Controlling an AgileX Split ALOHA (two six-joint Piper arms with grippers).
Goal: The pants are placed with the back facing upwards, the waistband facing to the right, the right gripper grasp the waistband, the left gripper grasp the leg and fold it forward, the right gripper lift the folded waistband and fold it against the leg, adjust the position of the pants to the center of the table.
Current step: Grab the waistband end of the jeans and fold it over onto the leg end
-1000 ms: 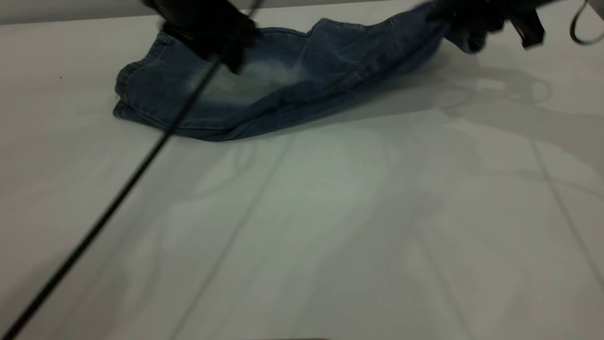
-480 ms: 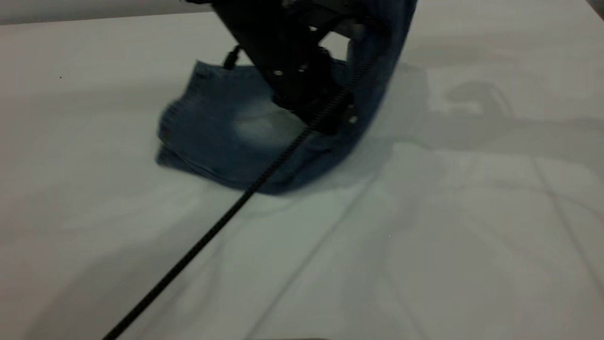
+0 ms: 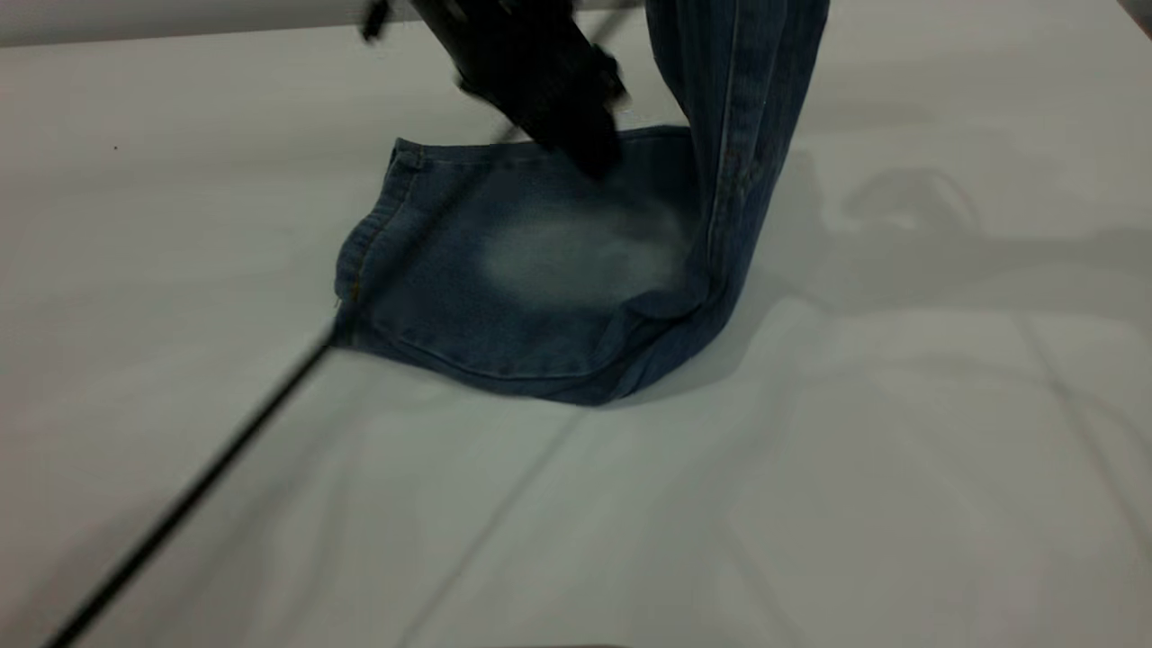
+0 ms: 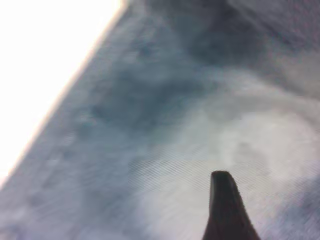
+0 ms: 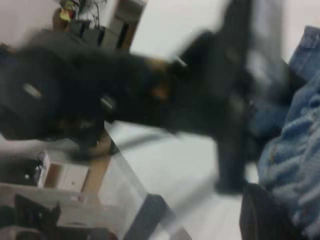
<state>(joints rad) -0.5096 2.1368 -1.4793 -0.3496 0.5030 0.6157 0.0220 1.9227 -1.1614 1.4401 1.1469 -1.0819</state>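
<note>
Exterior view shows the right hand, gripping the pants (image 3: 540, 270) above frame, should lay the waistband evenly while the left hand (image 3: 576, 135), grip unclear, hovers over the leg on the bench (image 3: 810, 495).

We see bunched blue denim pants (image 5: 295, 150) at one edge, a blurred black arm (image 5: 125, 95) crossing in front, pale worktop (image 5: 170, 165) beneath, and cluttered shelving (image 5: 65, 175) beyond.
</note>
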